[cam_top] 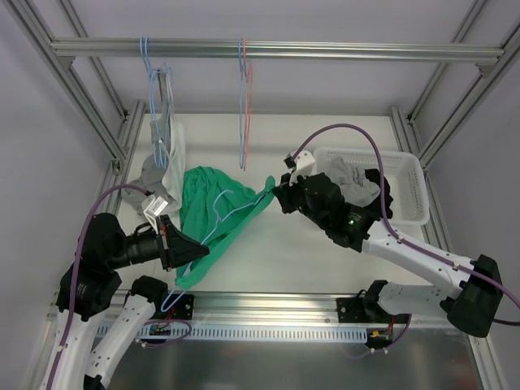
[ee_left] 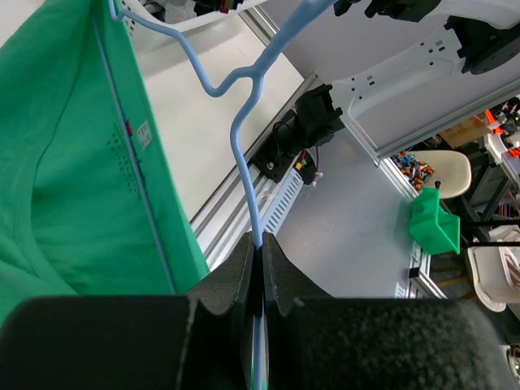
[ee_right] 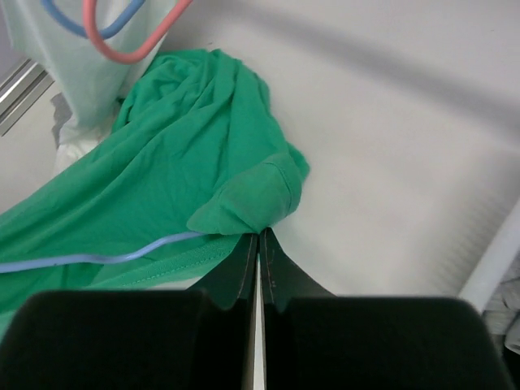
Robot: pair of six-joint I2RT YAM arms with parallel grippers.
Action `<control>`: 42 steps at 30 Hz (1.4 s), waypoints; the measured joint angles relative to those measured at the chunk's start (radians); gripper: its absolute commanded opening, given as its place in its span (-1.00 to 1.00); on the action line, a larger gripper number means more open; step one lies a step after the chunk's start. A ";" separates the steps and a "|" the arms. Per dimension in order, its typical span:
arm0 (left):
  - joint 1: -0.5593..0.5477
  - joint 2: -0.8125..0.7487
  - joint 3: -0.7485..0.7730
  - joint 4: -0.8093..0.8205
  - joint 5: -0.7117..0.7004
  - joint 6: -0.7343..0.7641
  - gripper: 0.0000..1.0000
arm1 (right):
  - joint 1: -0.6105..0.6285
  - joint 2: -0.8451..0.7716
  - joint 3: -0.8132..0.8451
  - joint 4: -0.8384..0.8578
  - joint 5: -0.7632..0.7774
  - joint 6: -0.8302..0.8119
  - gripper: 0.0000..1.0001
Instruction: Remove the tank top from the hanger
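Observation:
The green tank top (cam_top: 213,191) is stretched over the table between my two grippers, with the light blue wire hanger (cam_top: 221,213) still inside it. My left gripper (cam_top: 173,247) is shut on the hanger's wire (ee_left: 244,138), at the near left; green cloth (ee_left: 73,162) hangs to the right of it. My right gripper (cam_top: 276,193) is shut on a folded edge of the tank top (ee_right: 244,199) and pulls it to the right. In the right wrist view the hanger wire (ee_right: 97,258) comes out from under the cloth just left of the gripper (ee_right: 258,237).
A white basket (cam_top: 410,162) with grey and black clothes stands at the right. A rail (cam_top: 325,50) across the back holds a blue hanger (cam_top: 154,89) with pale garments (cam_top: 166,158) and a bare red-and-blue hanger (cam_top: 244,106).

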 measured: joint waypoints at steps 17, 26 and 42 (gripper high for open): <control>0.000 0.163 0.233 0.080 0.020 -0.008 -1.00 | -0.101 -0.055 0.034 -0.128 0.001 0.057 -0.99; -0.013 0.261 0.185 0.731 0.008 -0.218 -1.00 | -0.104 -0.328 -0.008 -0.154 -0.270 0.110 -0.99; -0.540 0.731 0.303 1.391 -0.340 0.198 -1.00 | -0.107 -0.599 -0.021 -0.314 -0.530 0.127 -0.99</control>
